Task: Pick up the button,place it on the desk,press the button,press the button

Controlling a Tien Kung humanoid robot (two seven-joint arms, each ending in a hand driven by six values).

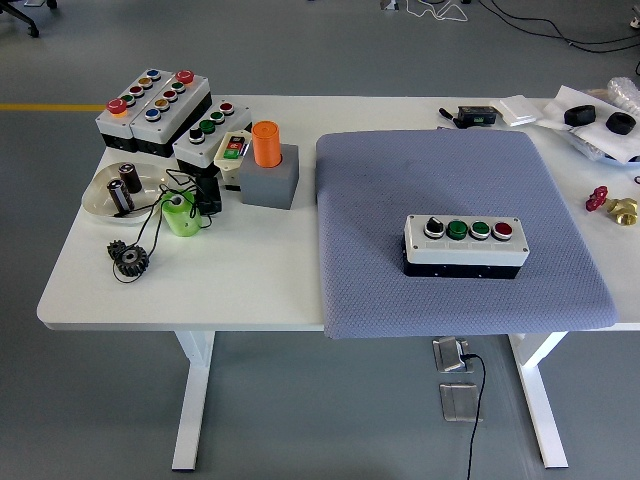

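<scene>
A white button box (465,245) with a black base lies on the grey-blue mat (380,180) at the right of the white table (250,280). Its top carries a black knob, two green buttons and a red button in a row. Several other button boxes (155,105) are stacked at the table's back left. Neither robot hand is in view, and no person is in view.
An orange cylinder (266,143) stands in a grey block (270,183). A clear dish (120,190), a green cup (180,214) with a black cable and two black gears (127,257) sit at the left. Black parts, white packets and a brass fitting (625,209) lie at the right edge.
</scene>
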